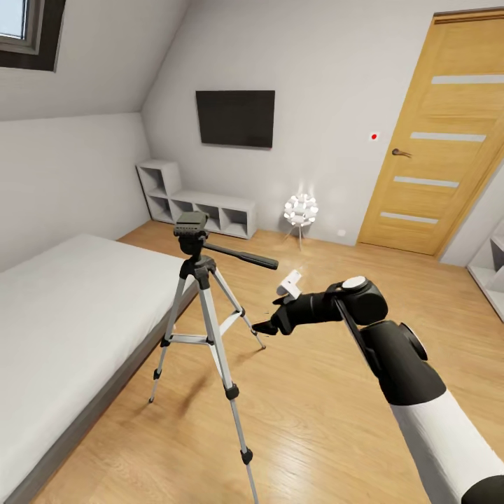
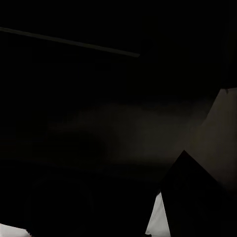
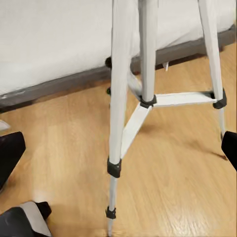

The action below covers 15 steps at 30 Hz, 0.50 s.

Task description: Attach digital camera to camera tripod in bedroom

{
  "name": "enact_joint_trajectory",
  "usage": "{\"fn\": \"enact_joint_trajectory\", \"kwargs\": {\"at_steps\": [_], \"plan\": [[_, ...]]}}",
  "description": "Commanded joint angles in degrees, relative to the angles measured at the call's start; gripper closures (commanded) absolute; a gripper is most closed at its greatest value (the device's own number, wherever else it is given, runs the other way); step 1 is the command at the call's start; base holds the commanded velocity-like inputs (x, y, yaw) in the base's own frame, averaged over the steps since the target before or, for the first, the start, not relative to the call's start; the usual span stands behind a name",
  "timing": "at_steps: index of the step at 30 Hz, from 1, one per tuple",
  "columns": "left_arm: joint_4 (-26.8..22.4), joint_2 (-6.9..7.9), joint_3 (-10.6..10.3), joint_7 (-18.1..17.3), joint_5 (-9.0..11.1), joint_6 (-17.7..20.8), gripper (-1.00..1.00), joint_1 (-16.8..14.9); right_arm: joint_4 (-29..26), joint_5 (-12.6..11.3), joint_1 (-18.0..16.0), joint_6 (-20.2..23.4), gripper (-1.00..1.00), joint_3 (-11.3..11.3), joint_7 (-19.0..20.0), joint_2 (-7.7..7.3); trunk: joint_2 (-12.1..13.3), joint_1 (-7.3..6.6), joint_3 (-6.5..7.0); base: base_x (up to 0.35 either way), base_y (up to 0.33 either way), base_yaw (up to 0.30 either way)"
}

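The camera tripod (image 1: pixel 203 294) stands on the wood floor beside the bed, silver legs spread and its black pan handle pointing right. A small dark boxy block (image 1: pixel 190 224) tops its head; I cannot tell whether this is the digital camera or the head's plate. My right gripper (image 1: pixel 264 326) hangs low to the right of the tripod, close to one leg and pointing at it. In the right wrist view the right gripper (image 3: pixel 120 150) is open, its black fingertips (image 3: pixel 10 153) far apart at the frame's sides, with the tripod's legs (image 3: pixel 118 98) beyond them. The left wrist view is almost black.
A low grey bed (image 1: pixel 63 315) fills the left side, close behind the tripod. A white cube shelf (image 1: pixel 203 210) and a wall TV (image 1: pixel 235 117) stand at the back. A small white spiky lamp (image 1: pixel 301 210) stands near the wooden door (image 1: pixel 441 140). Open wood floor lies in front.
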Motion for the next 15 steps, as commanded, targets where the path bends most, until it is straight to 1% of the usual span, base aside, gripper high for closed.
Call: {"fn": "enact_joint_trajectory", "kwargs": {"at_steps": [1, 2, 3, 5, 10, 11, 12, 14, 15], "plan": [[0.0, -0.01, 0.34, -0.01, -0.14, -0.16, 1.0, -0.03, -0.04, 0.9, -0.08, 0.17, -1.0, 0.59, 1.59, 0.03, -0.11, 0.03, -0.11, 0.0, 0.0, 0.0], [0.0, -0.01, 0.34, -0.01, -0.14, -0.16, 1.0, -0.03, -0.02, 0.91, -0.08, 0.17, -1.0, 1.09, 3.25, 0.13, -0.11, 0.03, -0.11, 0.0, 0.0, 0.0], [-0.02, -0.01, 0.34, -0.01, -0.14, -0.16, 1.0, -0.03, 0.0, 0.93, -0.08, 0.17, -1.0, 1.27, 3.93, 0.17, -0.11, 0.03, -0.11, 0.0, 0.0, 0.0], [-0.01, -0.01, 0.34, -0.01, -0.14, -0.16, 1.0, -0.03, 0.05, 0.95, -0.08, 0.17, -1.0, 1.61, 5.64, 0.9, -0.11, 0.03, -0.11, 0.0, 0.0, 0.0], [0.0, -0.01, 0.34, -0.01, -0.13, -0.16, 1.0, -0.03, 0.3, 0.87, -0.08, 0.17, -1.0, 1.87, 6.88, 1.58, -0.11, 0.03, -0.11, 0.0, 0.0, 0.0], [0.0, -0.01, 0.34, -0.01, -0.13, -0.16, 1.0, -0.03, 2.27, 0.86, -0.08, 0.17, -1.0, 1.99, 6.8, 2.54, -0.11, 0.03, -0.11, 0.0, 0.0, 0.0], [0.0, -0.01, 0.34, -0.01, -0.13, -0.16, 1.0, -0.03, 4.6, 0.98, -0.08, 0.17, -1.0, 1.84, 6.65, 3.89, -0.11, 0.03, -0.11, 0.0, 0.0, 0.0], [0.0, -0.01, 0.34, -0.01, -0.13, -0.16, 1.0, -0.03, 7.47, 1.09, -0.08, 0.17, -1.0, 1.52, 6.43, 5.56, -0.11, 0.03, -0.11, 0.0, 0.0, 0.0], [0.0, -0.01, 0.34, -0.01, -0.13, -0.16, 1.0, -0.03, 10.36, 1.18, -0.08, 0.17, -1.0, 0.97, 6.18, 7.29, -0.11, 0.03, -0.11, 0.0, 0.0, 0.0]]}}
